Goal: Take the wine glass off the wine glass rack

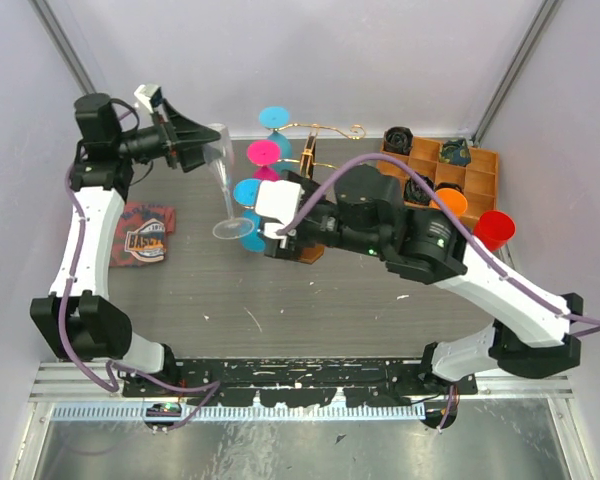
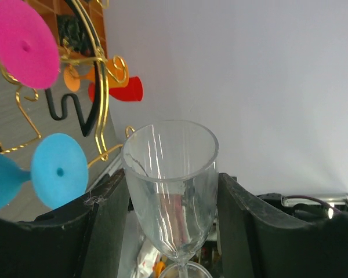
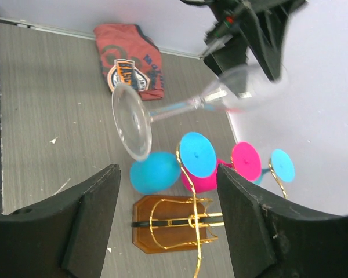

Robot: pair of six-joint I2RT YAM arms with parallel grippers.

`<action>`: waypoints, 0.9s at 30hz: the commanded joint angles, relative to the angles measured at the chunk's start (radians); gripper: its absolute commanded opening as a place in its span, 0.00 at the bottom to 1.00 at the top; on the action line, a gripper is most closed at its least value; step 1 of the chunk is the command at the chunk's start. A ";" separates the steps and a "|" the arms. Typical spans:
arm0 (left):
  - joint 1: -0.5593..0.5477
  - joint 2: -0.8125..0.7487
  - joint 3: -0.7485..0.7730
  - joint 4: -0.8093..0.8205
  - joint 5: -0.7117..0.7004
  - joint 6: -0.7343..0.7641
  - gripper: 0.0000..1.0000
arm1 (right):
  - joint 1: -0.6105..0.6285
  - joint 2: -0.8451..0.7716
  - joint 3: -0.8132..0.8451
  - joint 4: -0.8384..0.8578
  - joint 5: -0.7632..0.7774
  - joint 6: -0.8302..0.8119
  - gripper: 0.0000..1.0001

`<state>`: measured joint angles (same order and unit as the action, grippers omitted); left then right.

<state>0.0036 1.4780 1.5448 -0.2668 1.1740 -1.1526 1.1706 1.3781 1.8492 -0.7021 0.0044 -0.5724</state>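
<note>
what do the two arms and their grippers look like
The left arm and right arm have white shells, black joints and a purple cable along each. The left gripper and right gripper are black, with broad wedge-shaped fingers.

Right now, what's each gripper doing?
Left gripper: closed on the bowl of the clear wine glass.
Right gripper: open, holding nothing.

Place: robot lab test cell, not a home.
Enclosure: plain white walls [image 1: 380,60] on three sides; metal posts [image 1: 65,45] in the far corners.
Mounting: two arms [image 1: 85,240] bolted to an aluminium rail [image 1: 60,375] along the table's [image 1: 310,300] near edge.
Wiring: purple cables [image 1: 68,250] run bare along the arms.
Table top: grey, scuffed, flecked white.
</note>
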 commanded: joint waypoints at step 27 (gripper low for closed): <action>0.198 0.236 0.264 -0.190 -0.916 0.533 0.51 | 0.002 -0.386 -0.412 0.232 0.273 0.090 0.69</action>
<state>0.2790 1.6878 1.8572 -0.5900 0.4572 -0.7635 1.1706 1.0344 1.4601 -0.5747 0.2279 -0.5346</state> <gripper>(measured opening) 0.611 0.702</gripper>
